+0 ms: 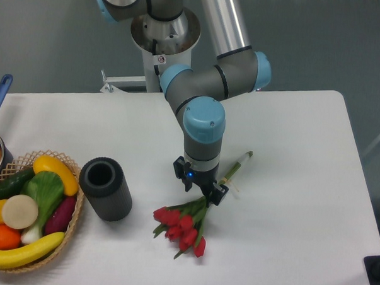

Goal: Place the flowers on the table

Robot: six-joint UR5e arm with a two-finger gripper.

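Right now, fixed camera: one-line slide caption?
UR5e gripper holds red tulip flowers low on the white table, beside a dark cylinder.

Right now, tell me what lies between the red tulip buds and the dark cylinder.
Nothing: in the fixed camera view, only bare table separates the flowers from the dark cylinder.
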